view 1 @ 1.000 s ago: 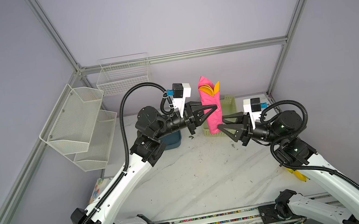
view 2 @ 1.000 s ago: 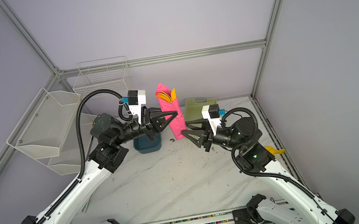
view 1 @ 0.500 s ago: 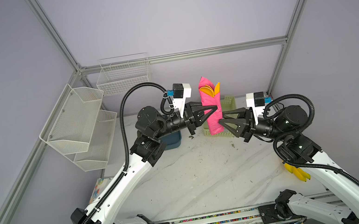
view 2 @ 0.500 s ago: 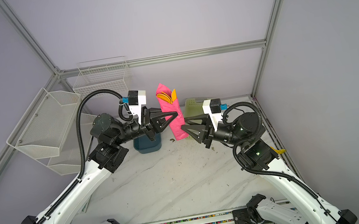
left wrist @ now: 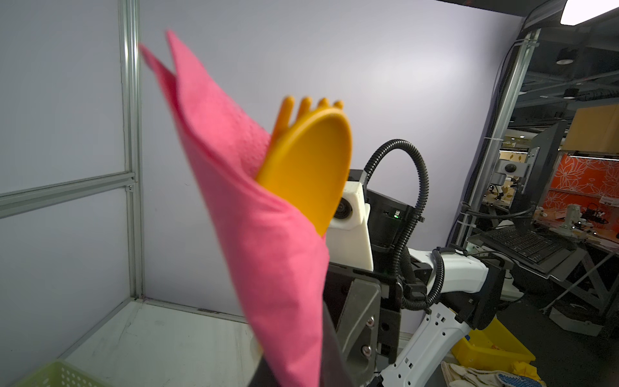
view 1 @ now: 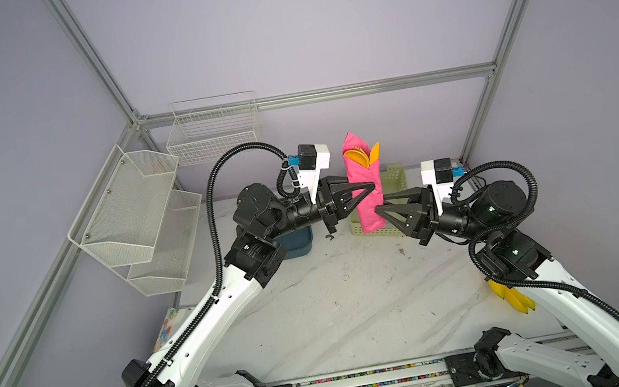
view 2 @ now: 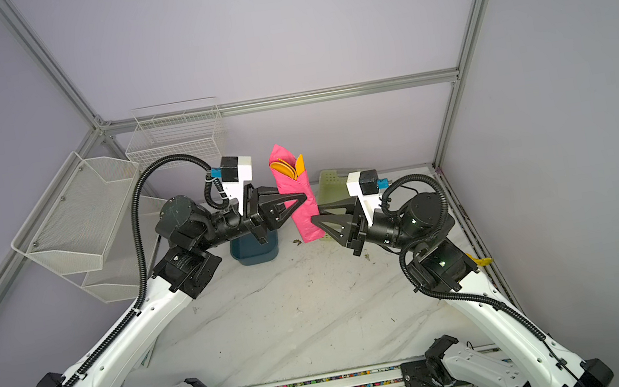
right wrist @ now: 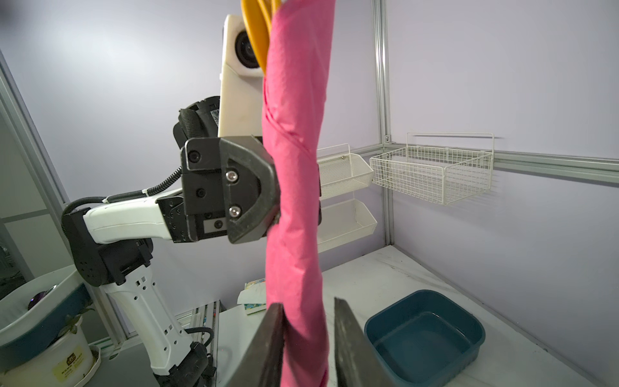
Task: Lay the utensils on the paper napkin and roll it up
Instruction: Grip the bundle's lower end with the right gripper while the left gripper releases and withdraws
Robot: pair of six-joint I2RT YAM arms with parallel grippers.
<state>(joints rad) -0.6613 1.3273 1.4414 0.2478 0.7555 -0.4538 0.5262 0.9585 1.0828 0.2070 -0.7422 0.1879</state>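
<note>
I am holding the paper napkin [view 1: 359, 174], rolled into a narrow pink tube, upright in the air above the far middle of the table [view 1: 338, 303]; my left gripper [view 1: 372, 186] is reaching in from the left and pinching the roll tight at about mid-height; the utensils [view 1: 361, 156] are standing inside the roll, their orange heads poking out of its open top; in the left wrist view the spoon [left wrist: 311, 174] bowl is lying in front of the fork [left wrist: 308, 104] tines; my right gripper [view 1: 379, 208] is reaching in from the right, just below the left one, near the roll's lower end; its jaws are standing partly open around the roll; in the right wrist view one finger [right wrist: 268, 345] is touching the pink paper while the other is standing just clear of it; a green basket [view 1: 393, 177] is sitting behind the roll at the far edge; a blue tub [view 1: 298, 242] is sitting to its left, beneath my left wrist.
</note>
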